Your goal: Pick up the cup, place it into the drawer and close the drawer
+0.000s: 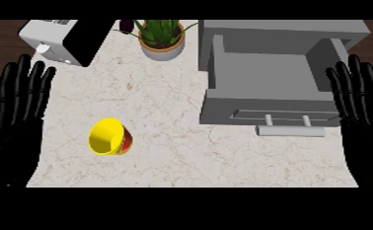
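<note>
The left hand (22, 95) rests at the view's left edge, fingers straight and up; the right hand (353, 95) mirrors it at the right edge. The yellow cup (109, 136) lies tipped on the marble surface (167, 100), left of the pulled-out grey drawer (270, 76).

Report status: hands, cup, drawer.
Left hand and right hand open, resting at edges. Cup on its side on counter. Drawer open, nothing blocking.

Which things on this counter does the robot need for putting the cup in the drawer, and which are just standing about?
Needed: yellow cup, lying on its side; open grey drawer.
Standing about: potted plant; white toaster.
</note>
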Robot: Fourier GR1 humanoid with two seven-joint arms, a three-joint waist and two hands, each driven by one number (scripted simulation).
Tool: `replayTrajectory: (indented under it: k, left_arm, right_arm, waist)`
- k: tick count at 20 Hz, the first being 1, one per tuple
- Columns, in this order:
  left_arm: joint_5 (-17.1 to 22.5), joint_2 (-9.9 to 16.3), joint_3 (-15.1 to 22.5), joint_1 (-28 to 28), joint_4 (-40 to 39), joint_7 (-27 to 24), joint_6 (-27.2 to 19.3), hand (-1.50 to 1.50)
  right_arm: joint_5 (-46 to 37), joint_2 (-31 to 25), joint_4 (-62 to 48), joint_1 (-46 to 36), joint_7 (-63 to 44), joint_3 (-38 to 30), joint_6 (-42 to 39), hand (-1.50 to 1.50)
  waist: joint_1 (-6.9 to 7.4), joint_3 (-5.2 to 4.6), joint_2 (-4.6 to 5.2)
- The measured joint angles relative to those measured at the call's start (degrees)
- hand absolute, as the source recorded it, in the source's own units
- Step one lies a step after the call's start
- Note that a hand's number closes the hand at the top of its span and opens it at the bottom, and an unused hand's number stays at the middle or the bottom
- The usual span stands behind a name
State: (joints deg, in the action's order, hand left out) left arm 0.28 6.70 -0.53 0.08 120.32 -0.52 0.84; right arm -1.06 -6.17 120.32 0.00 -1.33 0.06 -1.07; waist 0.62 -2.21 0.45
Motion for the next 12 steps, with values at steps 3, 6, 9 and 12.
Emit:
replayTrajectory:
  k: [3,6,9,12]
  left_arm:
    - [6.38,2.11,-0.24,0.3,-0.97,-1.57,6.14,-1.5]
    - [14.03,5.39,1.95,-0.11,-1.78,-3.23,15.78,-1.5]
    - [23.73,7.71,3.15,2.2,-5.04,-0.04,22.62,-1.5]
    - [33.18,11.98,0.89,3.06,-9.35,1.72,29.53,-1.5]
  right_arm:
    - [-0.17,0.18,0.43,0.43,0.48,0.44,-0.16,-1.5]
    - [0.22,0.61,0.38,-0.3,1.34,0.46,-0.09,-1.5]
    - [1.67,-0.27,-0.5,0.18,-0.57,1.94,-2.49,-1.5]
    - [2.72,-1.05,-1.6,-0.9,-2.8,2.14,-3.69,-1.5]
  waist:
    - [-0.38,1.11,-0.24]
    - [-0.85,1.56,-0.27]
    - [-0.78,1.81,-0.11]
    - [-0.62,1.96,-0.15]
